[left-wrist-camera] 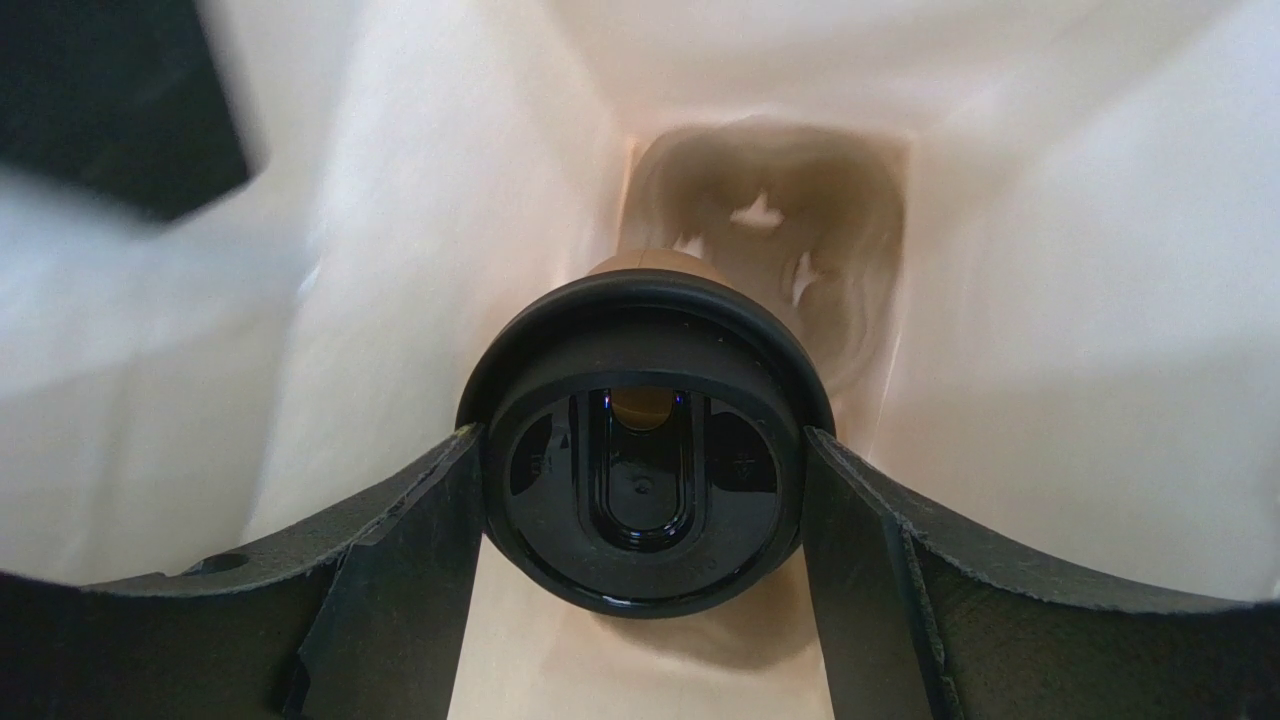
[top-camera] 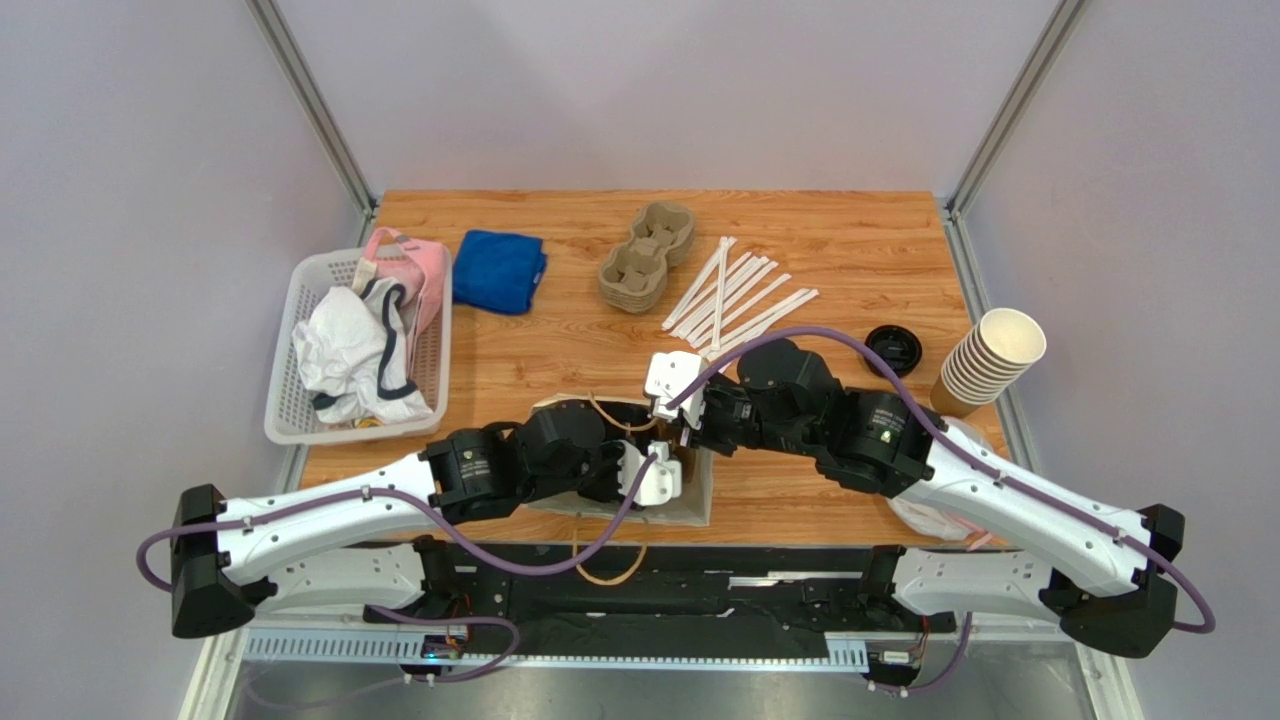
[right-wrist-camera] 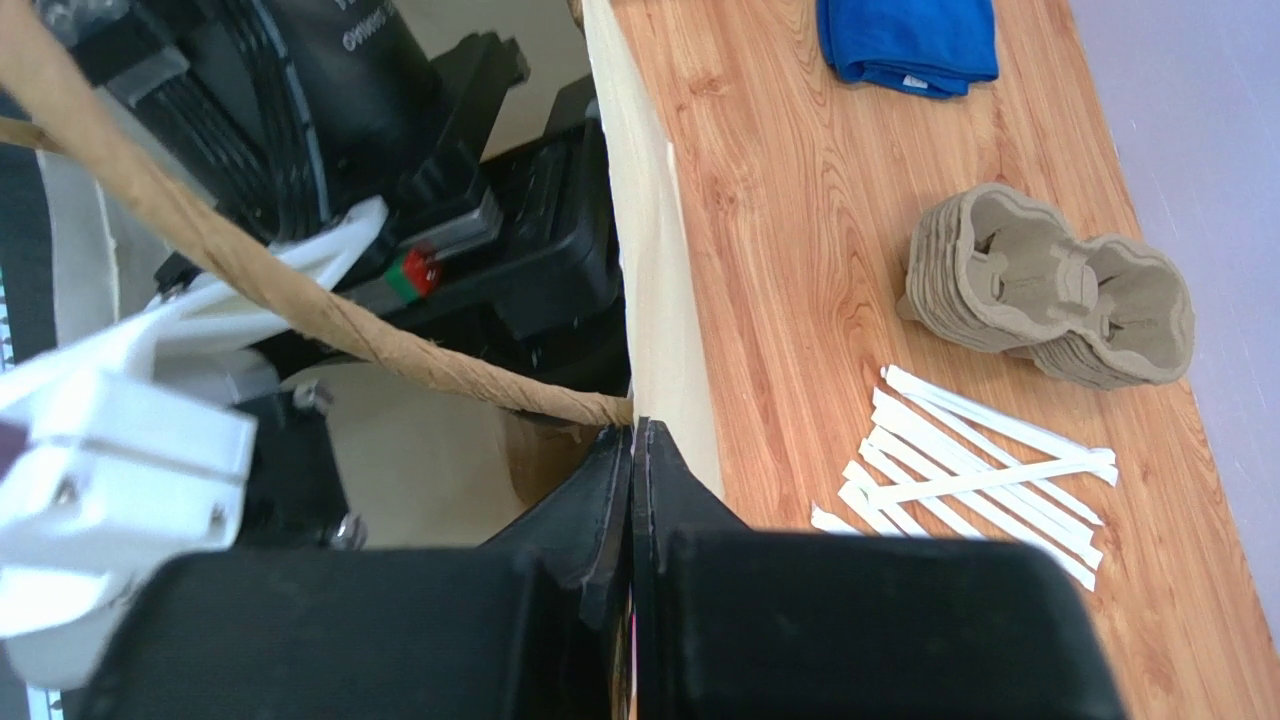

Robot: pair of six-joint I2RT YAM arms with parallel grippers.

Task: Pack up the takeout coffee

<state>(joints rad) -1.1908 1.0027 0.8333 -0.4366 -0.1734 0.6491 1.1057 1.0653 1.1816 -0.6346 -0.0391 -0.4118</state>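
Gripping takeout coffee by lid sides, left gripper holds it inside paper bag at near table edge. Right gripper clenched on bag rim. Risk: early release above bag floor tips cup.

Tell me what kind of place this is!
Probably a robot practice bench dressed up like a coffee takeout counter: a stack of paper cups, cardboard cup carriers and white straw-like sticks lie on a wooden table.
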